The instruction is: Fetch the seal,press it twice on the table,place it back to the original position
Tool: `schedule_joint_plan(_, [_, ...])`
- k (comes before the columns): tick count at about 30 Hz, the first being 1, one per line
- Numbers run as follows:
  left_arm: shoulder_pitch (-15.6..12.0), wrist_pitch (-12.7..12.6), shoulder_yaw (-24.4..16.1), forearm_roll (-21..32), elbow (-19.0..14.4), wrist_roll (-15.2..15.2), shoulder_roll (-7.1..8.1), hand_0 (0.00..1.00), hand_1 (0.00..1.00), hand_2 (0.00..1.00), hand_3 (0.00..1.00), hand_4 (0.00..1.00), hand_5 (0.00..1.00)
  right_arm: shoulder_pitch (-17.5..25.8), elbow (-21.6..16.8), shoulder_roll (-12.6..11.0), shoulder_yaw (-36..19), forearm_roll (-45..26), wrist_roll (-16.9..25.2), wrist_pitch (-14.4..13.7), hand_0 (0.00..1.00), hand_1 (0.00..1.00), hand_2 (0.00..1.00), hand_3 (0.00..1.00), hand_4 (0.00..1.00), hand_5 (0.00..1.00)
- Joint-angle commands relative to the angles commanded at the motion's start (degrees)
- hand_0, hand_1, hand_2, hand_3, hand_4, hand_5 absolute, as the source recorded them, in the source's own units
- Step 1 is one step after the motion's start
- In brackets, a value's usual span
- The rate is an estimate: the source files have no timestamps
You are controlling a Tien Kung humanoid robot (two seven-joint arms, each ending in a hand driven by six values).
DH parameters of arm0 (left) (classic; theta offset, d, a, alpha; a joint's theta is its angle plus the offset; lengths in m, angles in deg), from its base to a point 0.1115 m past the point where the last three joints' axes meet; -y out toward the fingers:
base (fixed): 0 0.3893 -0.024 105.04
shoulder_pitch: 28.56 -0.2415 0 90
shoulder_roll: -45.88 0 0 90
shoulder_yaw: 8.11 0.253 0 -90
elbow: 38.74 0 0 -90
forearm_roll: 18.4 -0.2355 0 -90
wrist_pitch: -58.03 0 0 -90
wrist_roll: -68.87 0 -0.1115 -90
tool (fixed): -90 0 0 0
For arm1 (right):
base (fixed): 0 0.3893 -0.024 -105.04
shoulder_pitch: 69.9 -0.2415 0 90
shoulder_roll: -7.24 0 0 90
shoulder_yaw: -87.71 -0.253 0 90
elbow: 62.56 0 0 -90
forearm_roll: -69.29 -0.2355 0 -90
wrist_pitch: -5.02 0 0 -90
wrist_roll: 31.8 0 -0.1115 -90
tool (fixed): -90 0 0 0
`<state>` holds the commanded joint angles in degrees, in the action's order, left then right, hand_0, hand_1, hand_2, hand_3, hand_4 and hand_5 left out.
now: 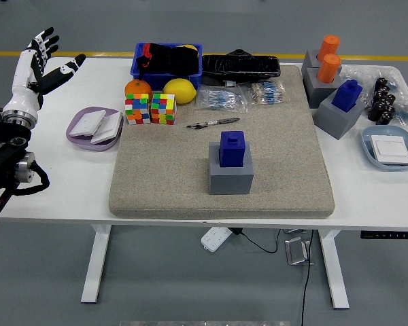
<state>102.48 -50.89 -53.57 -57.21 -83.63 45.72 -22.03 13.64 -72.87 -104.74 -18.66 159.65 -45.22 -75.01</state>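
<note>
So the white table [68, 183] takes up most of the shot, and a big tan felt mat [285, 170] covers the middle of it, running almost to the near edge. The left arm [3, 159] comes in at the left edge with the left hand [35, 64] raised beyond the table's far-left corner, fingers spread wide and holding nothing.

Far edge of the worktop: a blue bin [167, 61] with dark stuff in it, then a black bag [240, 65] next to it. Right side has three gray blocks, two [317, 83] with an orange seal each and one [337, 117] with a blue seal [347, 94], and a pale blue dish [390, 149] near the right edge. A lavender dish [88, 129] sits close to the left edge.

The seal for the task, the blue one [232, 148], is sitting upright in its gray holder [230, 176] on the mat, a bit toward the near edge, nowhere near the hand.

Smaller stuff along the mat's far-left corner: two Rubik's cubes [150, 109] side by side, a lemon [179, 90], an orange [137, 87], some clear packets [221, 99], and a pen-like thing [213, 123]. Little black bits [383, 98] in the far-right corner, can't tell what they are.
</note>
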Motion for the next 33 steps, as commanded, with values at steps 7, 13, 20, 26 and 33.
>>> schedule_joint_plan(7, [-0.12, -0.15, 0.00, -0.08, 0.05, -0.05, 0.09, 0.925, 0.885, 0.892, 0.917, 0.879, 0.245, 0.22, 0.00, 0.15, 0.03, 0.01, -0.19, -0.03, 0.885, 0.746, 0.725, 0.750, 0.863, 0.543])
schedule_joint_plan(13, [-0.07, -0.20, 0.00, -0.07, 0.08, -0.03, 0.24, 0.926, 0.880, 0.890, 0.914, 0.876, 0.240, 0.31, 0.00, 0.24, -0.01, -0.23, -0.06, -0.05, 0.885, 0.745, 0.726, 0.750, 0.862, 0.543])
schedule_joint_plan(20, [0.13, -0.17, 0.22, 0.05, -0.04, 0.07, 0.54, 0.920, 0.877, 0.884, 0.913, 0.876, 0.231, 0.39, 0.00, 0.28, -0.21, -0.23, -0.15, -0.09, 0.884, 0.745, 0.726, 0.750, 0.859, 0.542])
schedule_joint_plan(26, [0.45, -0.29, -0.49, -0.25, -0.32, 0.03, 0.75, 0.917, 0.874, 0.883, 0.910, 0.875, 0.227, 0.40, 0.00, 0.12, -0.29, -0.19, -0.16, -0.13, 0.884, 0.746, 0.728, 0.750, 0.858, 0.542])
schedule_joint_plan(33, [0.90, -0.46, -0.75, -0.39, -0.49, -0.02, 0.91, 0.917, 0.873, 0.880, 0.910, 0.872, 0.220, 0.21, 0.00, 0.02, -0.39, -0.27, -0.16, -0.23, 0.884, 0.745, 0.728, 0.750, 0.855, 0.546])
